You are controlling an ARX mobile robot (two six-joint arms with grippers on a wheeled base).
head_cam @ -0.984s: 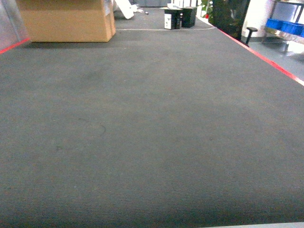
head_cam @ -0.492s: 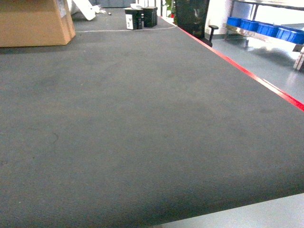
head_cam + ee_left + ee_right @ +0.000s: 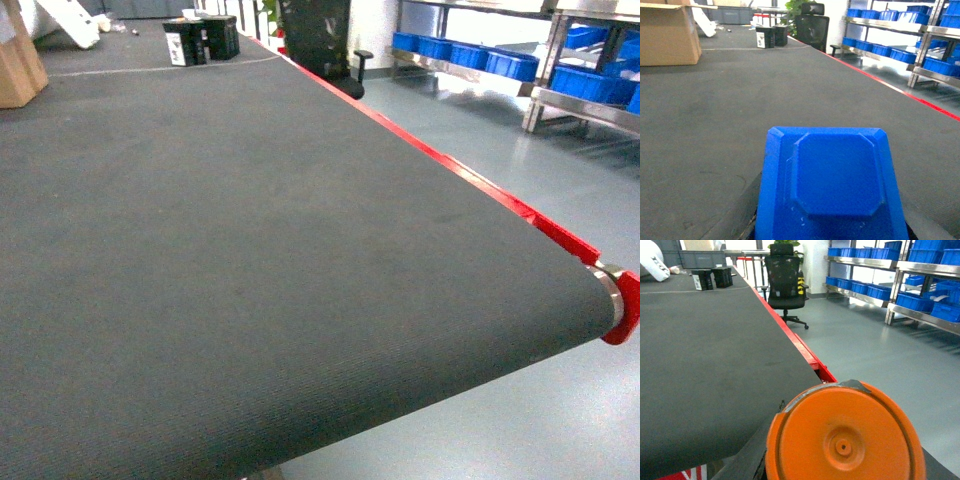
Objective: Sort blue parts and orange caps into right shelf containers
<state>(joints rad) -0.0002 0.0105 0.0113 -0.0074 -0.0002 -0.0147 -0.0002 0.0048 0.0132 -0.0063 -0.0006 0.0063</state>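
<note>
Close-up, bevelled blue part (image 3: 832,185), round orange cap (image 3: 845,437)

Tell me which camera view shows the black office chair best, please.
The right wrist view: the chair appears whole there, with backrest, seat and wheeled base. The left wrist view shows it small and far away. The head view cuts off its top at the frame edge.

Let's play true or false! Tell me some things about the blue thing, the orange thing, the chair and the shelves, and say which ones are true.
1. The blue part fills the bottom of the left wrist view. True.
2. The orange cap is square. False: it is round.
3. The office chair is white. False: it is black.
4. Blue crates sit on metal shelves. True.
5. The dark belt has a green edge. False: the edge is red.
</note>
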